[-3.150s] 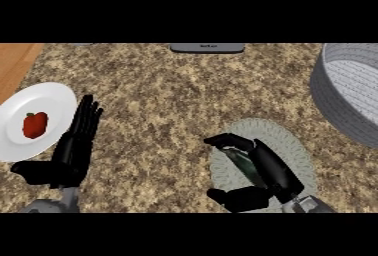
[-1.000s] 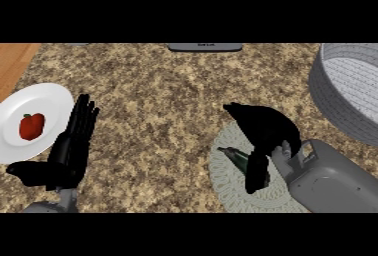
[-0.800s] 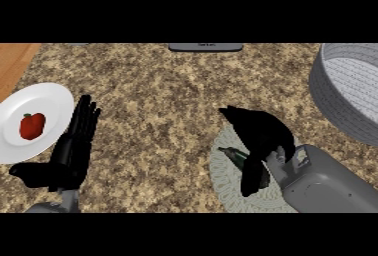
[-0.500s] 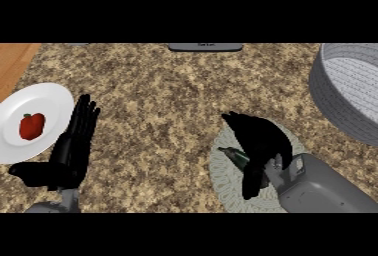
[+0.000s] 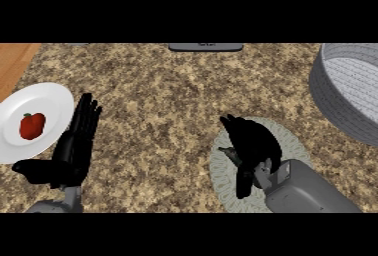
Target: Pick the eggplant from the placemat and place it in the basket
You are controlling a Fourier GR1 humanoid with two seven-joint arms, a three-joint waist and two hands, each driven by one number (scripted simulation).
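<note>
Item: eggplant point(image 5: 232, 154), on placemat point(image 5: 294, 145) near right, under my right hand point(image 5: 252, 142), fingers curled over it; I'd seat the thumb underneath before lifting toward basket point(image 5: 326, 92), far right.

You have one plate point(image 5: 53, 100) left with one red vegetable point(image 5: 32, 125), one placemat point(image 5: 218, 171) near right, one eggplant point(image 5: 232, 153), one basket point(image 5: 331, 95) far right, plus a left hand point(image 5: 74, 150) and right hand point(image 5: 255, 144)
</note>
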